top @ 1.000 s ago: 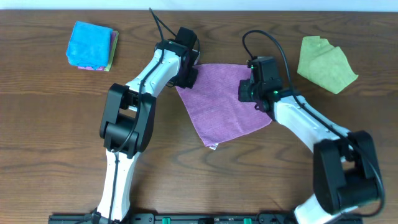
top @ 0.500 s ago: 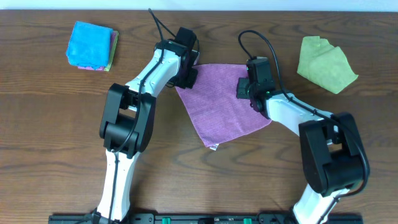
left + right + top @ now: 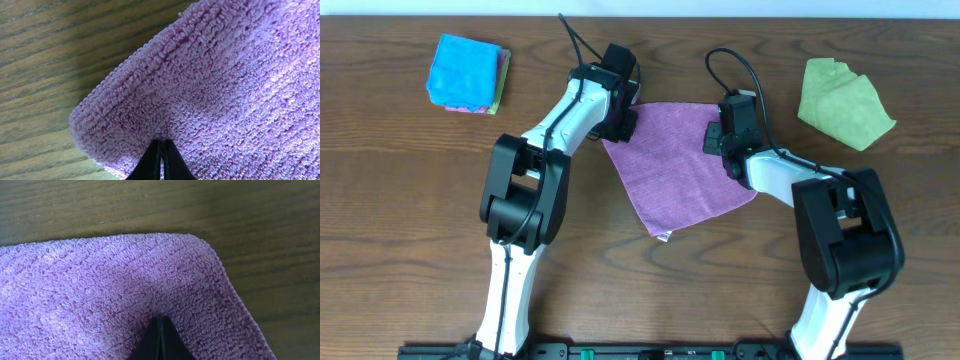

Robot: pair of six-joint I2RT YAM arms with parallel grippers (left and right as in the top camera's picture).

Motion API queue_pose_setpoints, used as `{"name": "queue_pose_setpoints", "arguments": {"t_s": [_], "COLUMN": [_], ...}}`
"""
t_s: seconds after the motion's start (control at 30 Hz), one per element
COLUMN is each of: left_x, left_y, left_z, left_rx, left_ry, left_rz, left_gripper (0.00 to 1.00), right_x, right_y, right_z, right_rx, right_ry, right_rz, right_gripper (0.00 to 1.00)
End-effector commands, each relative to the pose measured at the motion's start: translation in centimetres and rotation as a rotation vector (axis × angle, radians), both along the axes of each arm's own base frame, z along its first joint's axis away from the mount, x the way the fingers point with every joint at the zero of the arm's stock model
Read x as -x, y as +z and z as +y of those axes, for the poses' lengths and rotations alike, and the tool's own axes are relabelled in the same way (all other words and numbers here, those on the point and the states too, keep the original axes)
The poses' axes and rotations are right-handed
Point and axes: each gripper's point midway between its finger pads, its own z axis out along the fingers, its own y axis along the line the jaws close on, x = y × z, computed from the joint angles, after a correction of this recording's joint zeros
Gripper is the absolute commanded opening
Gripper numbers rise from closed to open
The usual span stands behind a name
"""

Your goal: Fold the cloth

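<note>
Your left pincer (image 3: 161, 142) is shut, its tips nipped into the pile of the cloth (image 3: 225, 75) just inside one rounded corner. That corner curls up with shadow beneath it, so it reads as held. Your right pincer (image 3: 161, 318) is also closed to a point, buried in the pile just inside the neighbouring corner. I judge that only a press, not a pinch, as the cloth looks flatter there.

From overhead, the two pincers sit at about 10 and 2 o'clock on the cloth, and the edge between them runs roughly 9 to 3. Everything else lies away from both pincers toward 5 and 6 o'clock, spread flat on the table (image 3: 420, 220). One free corner is at about 4 o'clock, near the right pincer. The other, with the white tag (image 3: 663, 236), is at 6 o'clock, nearer the left arm's side.

That skew is what the next move turns on. The cloth's body hangs toward 5 o'clock rather than straight down, so a fold would likely need both corners held and carried along that line, with the left travelling farther than the right.
</note>
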Motion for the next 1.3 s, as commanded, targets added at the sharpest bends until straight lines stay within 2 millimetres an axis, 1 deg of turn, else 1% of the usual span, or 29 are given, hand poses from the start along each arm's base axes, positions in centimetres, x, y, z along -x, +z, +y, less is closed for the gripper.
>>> {"name": "queue_pose_setpoints", "arguments": {"t_s": [0.0, 0.1, 0.23, 0.33, 0.43, 0.5, 0.53, 0.63, 0.73, 0.9, 0.97, 1.03, 1.13, 1.2, 1.27], "left_x": [2.8, 3.6, 5.3, 6.5, 7.9, 8.9, 9.4, 10.4, 10.9, 11.1, 10.9, 10.6, 10.3, 10.1, 10.1], "left_y": [-3.6, -3.6, -3.6, -3.4, -3.2, -3.0, -2.9, -2.5, -2.4, -2.3, -2.3, -2.4, -2.6, -2.6, -2.6], "left_z": [0.6, 0.3, 1.0, 1.4, 1.9, 2.1, 1.9, 1.4, 1.6, 1.7, 1.6, 1.7, 1.6, 1.6, 1.5], "left_rx": [-0.02, 0.002, -0.027, -0.045, -0.066, -0.075, -0.063, -0.029, -0.037, -0.041, -0.04, -0.041, -0.035, -0.033, -0.031], "left_ry": [0.01, 0.008, 0.02, 0.053, 0.06, 0.083, 0.084, 0.088, 0.09, 0.09, 0.089, 0.089, 0.089, 0.089, 0.088], "left_rz": [0.131, 0.165, 0.239, 0.291, 0.349, 0.393, 0.416, 0.469, 0.488, 0.496, 0.489, 0.475, 0.462, 0.456, 0.453], "left_gripper": [0.06, 0.05, 0.06, 0.05, 0.06, 0.05, 0.06, 0.06, 0.06, 0.06, 0.06, 0.06, 0.06, 0.06, 0.06], "right_x": [0.5, 1.5, 4.5, 6.5, 8.5, 9.7, 10.2, 11.4, 11.6, 10.8, 10.1, 9.6, 9.0, 8.9, 9.1], "right_y": [-1.6, -2.4, -4.1, -4.8, -5.0, -4.7, -4.5, -3.3, -1.5, 2.4, 4.9, 7.1, 9.2, 9.3, 8.7], "right_z": [-0.7, -0.5, 0.7, 1.7, 2.1, 1.9, 1.8, 1.5, 1.6, 1.8, 1.9, 1.4, -0.1, -1.4, -2.2], "right_rx": [0.005, -0.009, -0.085, -0.132, -0.157, -0.151, -0.147, -0.138, -0.144, -0.165, -0.17, -0.165, -0.166, -0.165, -0.204], "right_ry": [-0.034, -0.02, 0.002, 0.042, 0.055, 0.049, 0.047, 0.045, 0.051, 0.066, 0.088, 0.083, 0.057, 0.038, 0.038], "right_rz": [0.042, 0.095, 0.244, 0.338, 0.424, 0.47, 0.485, 0.518, 0.503, 0.408, 0.333, 0.268, 0.205, 0.208, 0.239], "right_gripper": [0.02, 0.02, 0.02, 0.02, 0.02, 0.02, 0.01, 0.02, 0.01, 0.02, 0.01, 0.01, 0.01, 0.01, 0.02]}}
